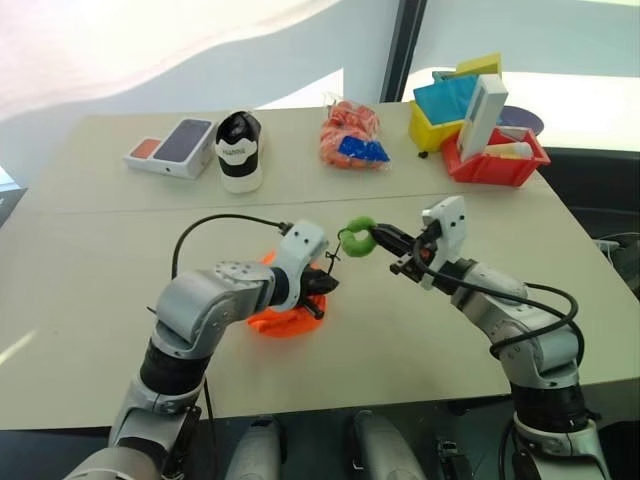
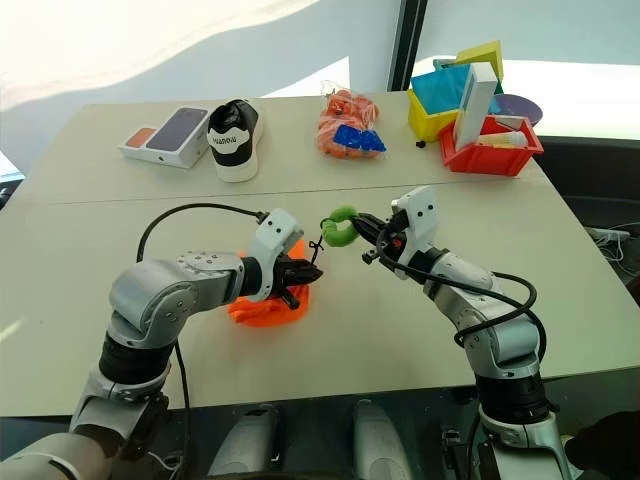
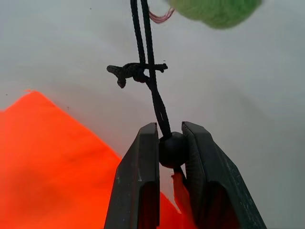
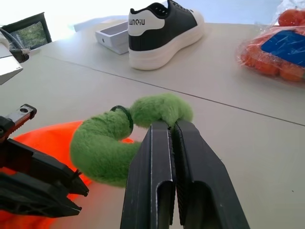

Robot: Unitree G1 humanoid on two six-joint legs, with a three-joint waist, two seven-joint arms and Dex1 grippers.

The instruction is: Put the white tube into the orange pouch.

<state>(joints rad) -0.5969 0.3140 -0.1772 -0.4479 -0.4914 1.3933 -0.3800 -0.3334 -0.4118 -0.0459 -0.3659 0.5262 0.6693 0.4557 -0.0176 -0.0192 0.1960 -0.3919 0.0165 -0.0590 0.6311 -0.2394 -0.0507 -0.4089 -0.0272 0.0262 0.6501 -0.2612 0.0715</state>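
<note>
Big beige table [image 1: 470, 330] with a seam line running across it behind the work area, pale wall and a dark vertical post behind the far edge. Orange pouch [image 1: 283, 320] lies flat on the table, near its front edge, bright orange fabric, crumpled, partly covered by the left forearm. From the pouch a black cord [image 3: 153, 90] with a knot runs up to a green fuzzy ring [image 1: 357, 238], which hangs above the table just right of the pouch. Left gripper [image 1: 322, 287] sits over the pouch's right edge, fingers clamped on the round black cord stopper [image 3: 171, 149] at the pouch mouth. Right gripper [image 1: 388, 240] is right of the pouch, pointing left toward it, fingers pinched tight on the green ring, holding it up off the table. White tube: lying in the red bin at the far right corner, not near the pouch. Far behind the pouch: black-and-white sneaker [image 1: 239, 149], and left of that a white phone box [image 1: 171, 146]. Behind and right of the pouch: clear plastic bag of red-orange tomatoes with a blue label [image 1: 351, 134], then at the far right corner a yellow bin [image 1: 428, 126] and a red bin [image 1: 495, 164] with a tall white box [image 1: 482, 114] leaning in it. Table right around the pouch carries just the two arms and their cables.
</note>
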